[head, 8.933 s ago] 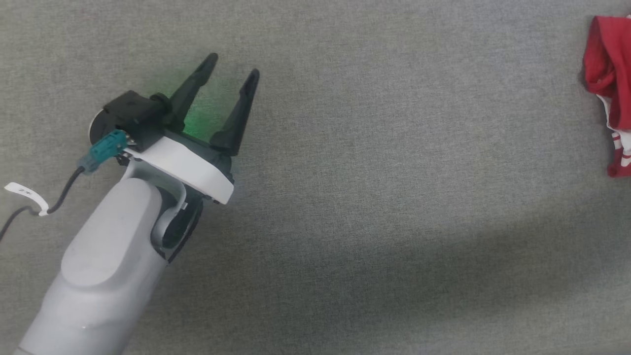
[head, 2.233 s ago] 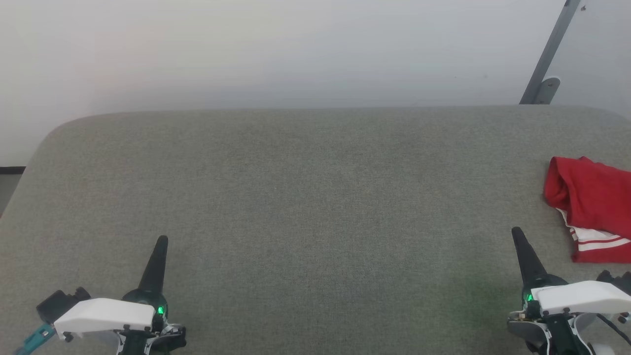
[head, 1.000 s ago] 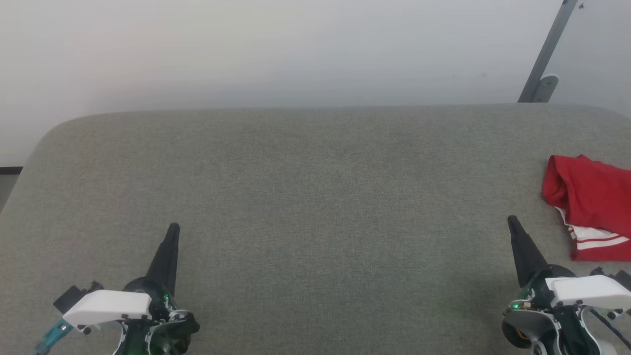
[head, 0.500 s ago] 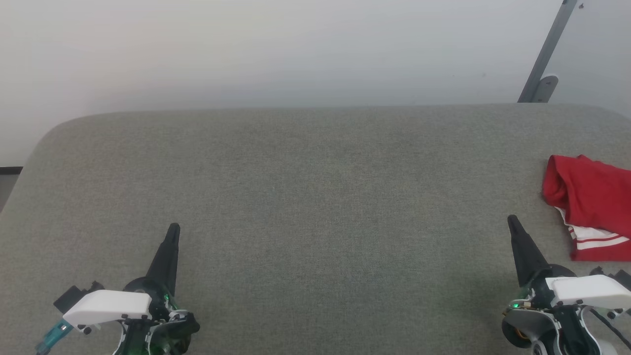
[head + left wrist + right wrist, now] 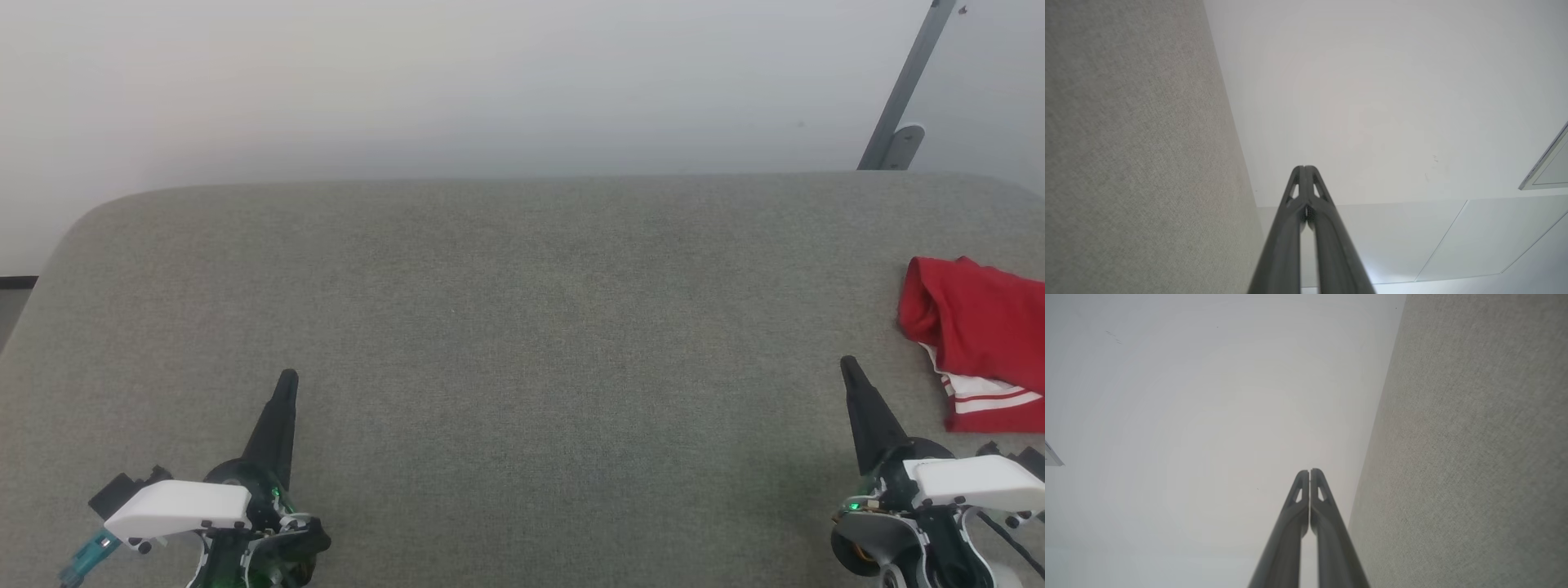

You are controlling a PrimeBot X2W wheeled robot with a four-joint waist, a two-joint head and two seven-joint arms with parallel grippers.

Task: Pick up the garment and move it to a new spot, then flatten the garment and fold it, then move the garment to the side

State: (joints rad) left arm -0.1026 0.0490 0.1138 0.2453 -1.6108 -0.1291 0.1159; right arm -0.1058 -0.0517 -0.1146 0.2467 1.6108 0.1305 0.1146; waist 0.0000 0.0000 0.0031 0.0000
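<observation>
Currently, the red basketball jersey [image 5: 976, 322], with a white panel and red-and-white striped trim showing at its near side, lies folded in a compact bundle on the grey fabric-covered table with rounded corners [image 5: 522, 310]. It sits at the far right of the table in the head view, and the frame edge cuts part of it off.

The left gripper [image 5: 286, 384] is positioned at the lower left of the head view, well apart from the jersey. Its two long dark fingers are pressed together and point towards the pale wall [image 5: 490, 82]. The left wrist view confirms this: the left gripper [image 5: 1304, 168] has its tips touching, with nothing between them.

The right gripper [image 5: 849, 367] is positioned at the lower right, near the jersey's left side but not touching it. In the right wrist view, the right gripper [image 5: 1309, 472] likewise has its fingers together and holds nothing.

A slanted grey metal strut [image 5: 902, 90] stands against the wall behind the table's right end.
</observation>
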